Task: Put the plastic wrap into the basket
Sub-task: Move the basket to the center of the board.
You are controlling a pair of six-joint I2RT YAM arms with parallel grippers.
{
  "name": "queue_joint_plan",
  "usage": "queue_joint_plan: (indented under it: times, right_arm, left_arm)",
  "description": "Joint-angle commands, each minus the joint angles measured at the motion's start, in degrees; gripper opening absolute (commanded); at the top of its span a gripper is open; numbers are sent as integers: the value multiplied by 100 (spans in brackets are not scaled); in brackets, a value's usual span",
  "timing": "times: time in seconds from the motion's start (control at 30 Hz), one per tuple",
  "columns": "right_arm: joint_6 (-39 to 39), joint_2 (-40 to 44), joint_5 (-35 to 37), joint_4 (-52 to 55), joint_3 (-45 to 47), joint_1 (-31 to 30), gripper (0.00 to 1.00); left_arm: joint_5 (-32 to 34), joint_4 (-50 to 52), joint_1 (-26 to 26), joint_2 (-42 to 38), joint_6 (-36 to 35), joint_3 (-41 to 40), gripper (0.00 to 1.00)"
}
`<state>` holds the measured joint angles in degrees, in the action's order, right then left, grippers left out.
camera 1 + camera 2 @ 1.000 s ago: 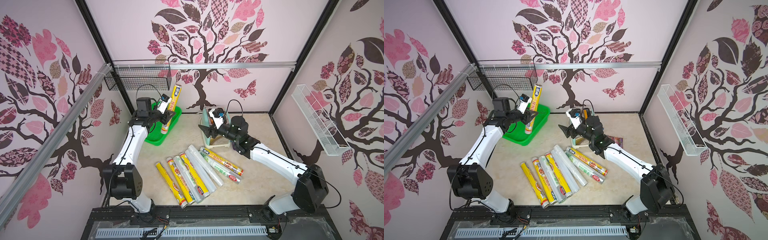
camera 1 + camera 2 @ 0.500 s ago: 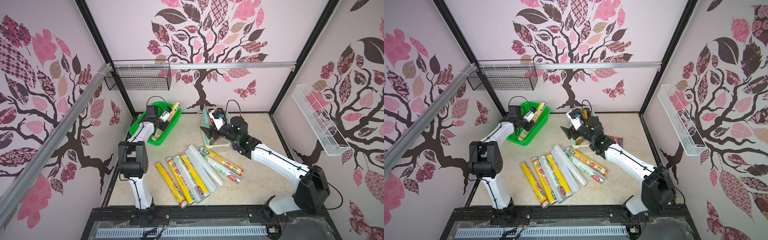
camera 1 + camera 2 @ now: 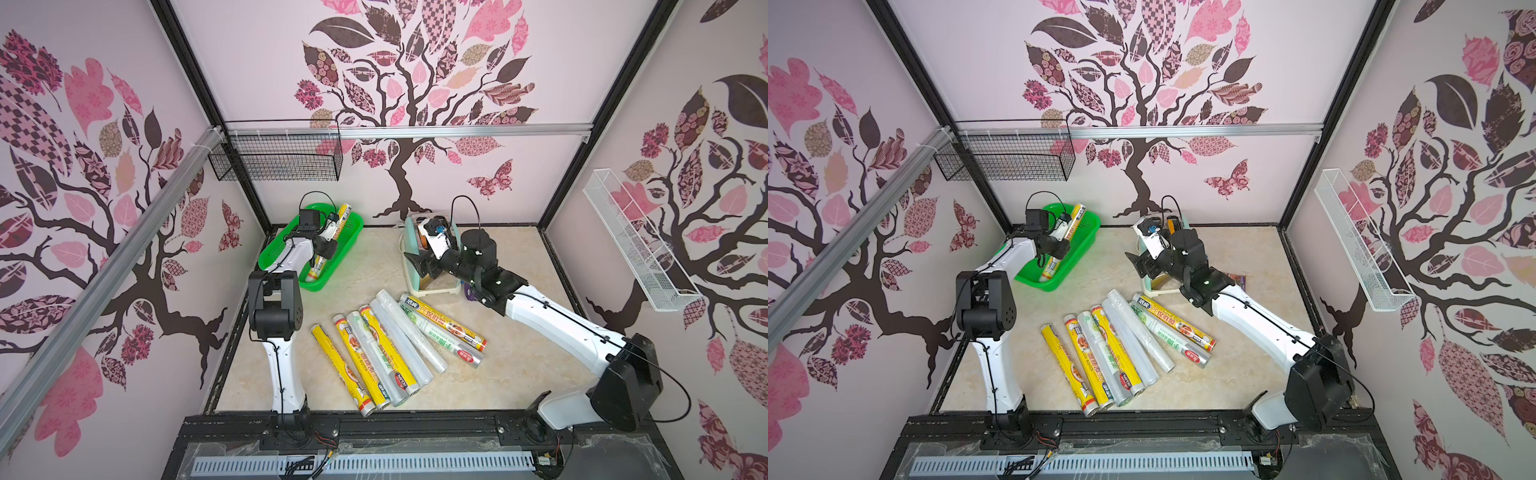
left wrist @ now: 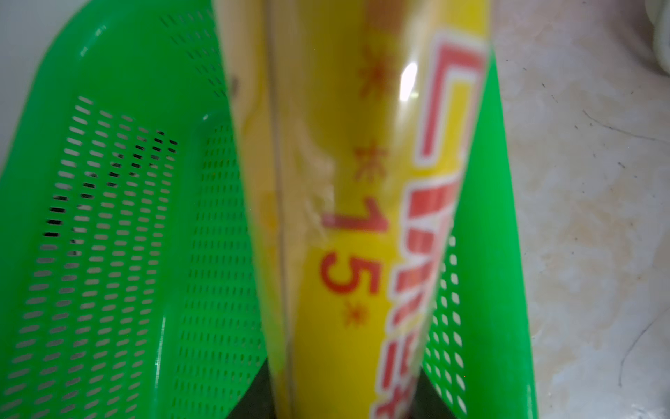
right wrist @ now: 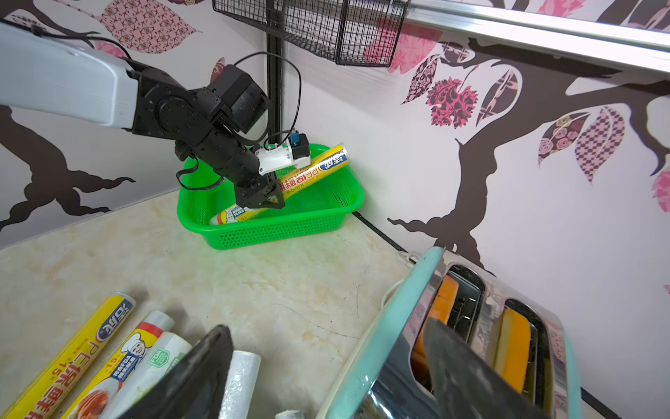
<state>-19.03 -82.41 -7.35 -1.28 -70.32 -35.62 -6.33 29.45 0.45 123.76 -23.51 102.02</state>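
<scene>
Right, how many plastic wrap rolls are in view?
9. One yellow roll is in the basket, in the left gripper. Eight lie on the table: yellow, yellow, green-printed, yellow, clear, clear, white, yellow. None seems hidden, but the clear pair blurs together.

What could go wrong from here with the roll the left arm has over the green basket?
1. The left pincer holds the yellow roll tilted, its high end over the green basket's rim; released now, it may stay propped or slide out.
2. Eight rolls wait on the table; a crooked first roll could leave the shallow basket little room.
3. The right pincer, open, hangs at the toaster; reaching for rolls may clip it.
</scene>
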Motion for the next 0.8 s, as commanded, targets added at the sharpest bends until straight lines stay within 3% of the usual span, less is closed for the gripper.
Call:
queue_joint_plan:
  times: [0.0, 0.3, 0.5, 0.67, 0.77]
  right_arm:
    - [-41, 9, 216, 227, -289, 82, 85]
    - [-119, 95, 514, 541, -312, 160, 85]
    - [-128, 120, 577, 617, -339, 169, 85]
    - [-238, 172, 576, 689, -305, 161, 85]
    - [-233, 200, 546, 693, -246, 173, 85]
  left_arm:
    - [-430, 635, -34, 198, 738, 326, 39]
    - [-853, 1448, -466, 403, 1283, 533, 39]
    - [-1131, 1625, -512, 544, 2172, 720, 39]
    - [-512, 1758, -525, 478, 2510, 872, 39]
    - [-457, 1863, -516, 292, 2408, 878, 39]
